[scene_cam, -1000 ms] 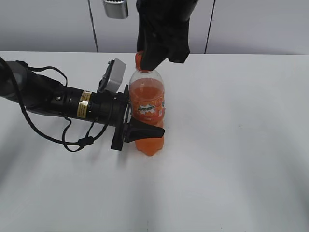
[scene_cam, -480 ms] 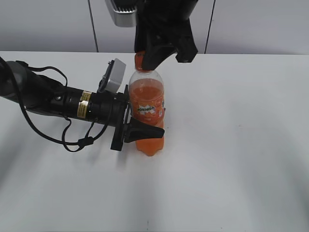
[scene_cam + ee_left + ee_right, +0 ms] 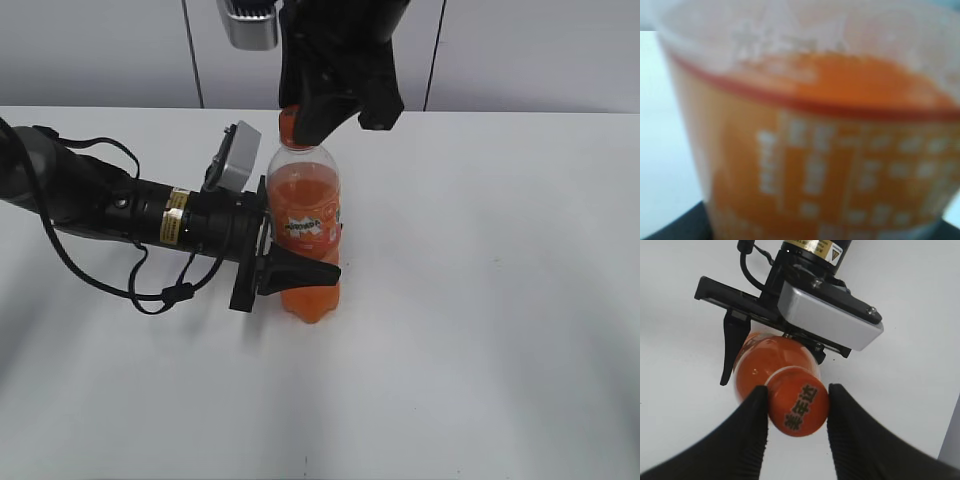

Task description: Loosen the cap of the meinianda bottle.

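The meinianda bottle [image 3: 305, 225] stands upright on the white table [image 3: 480, 320], orange drink inside and an orange label round its middle. My left gripper [image 3: 318, 262] comes in flat from the left and is shut on the bottle's lower body; one black finger [image 3: 300, 270] crosses its front. In the left wrist view the bottle [image 3: 815, 150] fills the frame, blurred. The orange cap [image 3: 799, 407] with dark lettering sits between the black fingers [image 3: 752, 425] of my right gripper [image 3: 799, 389], which comes down from above and is shut on the cap [image 3: 289, 124].
The left arm [image 3: 120, 205] lies low along the table from the left edge, with a black cable loop [image 3: 160, 290] hanging beside it. Its silver wrist camera [image 3: 235, 158] sits just left of the bottle's shoulder. Grey wall panels [image 3: 100, 50] stand behind.
My right gripper has turned about the cap, its body and silver camera swinging round above the bottle. The bottle and the left arm have stayed put.
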